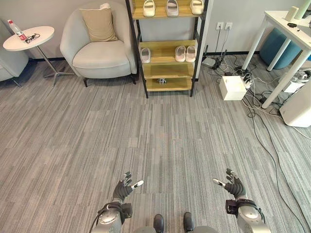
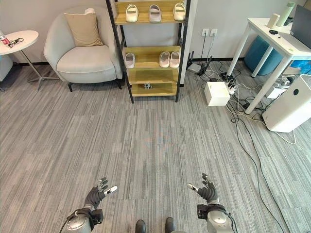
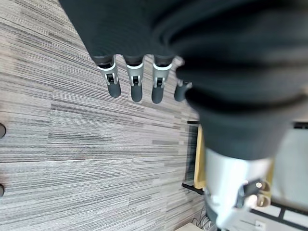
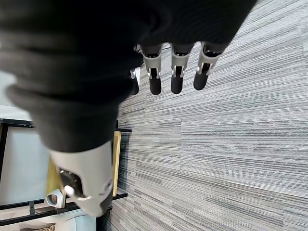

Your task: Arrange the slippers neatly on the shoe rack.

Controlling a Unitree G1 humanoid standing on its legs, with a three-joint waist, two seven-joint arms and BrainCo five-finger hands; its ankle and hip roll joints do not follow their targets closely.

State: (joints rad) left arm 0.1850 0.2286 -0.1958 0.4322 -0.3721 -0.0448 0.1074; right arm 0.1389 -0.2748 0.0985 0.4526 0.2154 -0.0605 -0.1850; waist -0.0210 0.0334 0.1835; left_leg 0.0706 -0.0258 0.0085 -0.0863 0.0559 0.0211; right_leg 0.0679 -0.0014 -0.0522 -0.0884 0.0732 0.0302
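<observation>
A wooden shoe rack [image 1: 167, 68] with black posts stands against the far wall. Three pale slippers [image 1: 168, 8] lie on its upper shelf. On the middle shelf one slipper [image 1: 145, 54] lies at the left and a pair [image 1: 185, 53] sits side by side at the right. A small dark thing [image 1: 162, 80] rests on a lower shelf. My left hand [image 1: 124, 188] and right hand [image 1: 233, 184] hover high over the carpet, far in front of the rack, both open and empty, fingers [image 3: 136, 86] straight.
A beige armchair [image 1: 99, 48] with a cushion stands left of the rack, beside a round white side table [image 1: 29, 38]. Right of the rack lie a white box [image 1: 232, 87], loose cables [image 1: 257, 104], a white desk [image 1: 286, 34] and a white appliance [image 1: 299, 104].
</observation>
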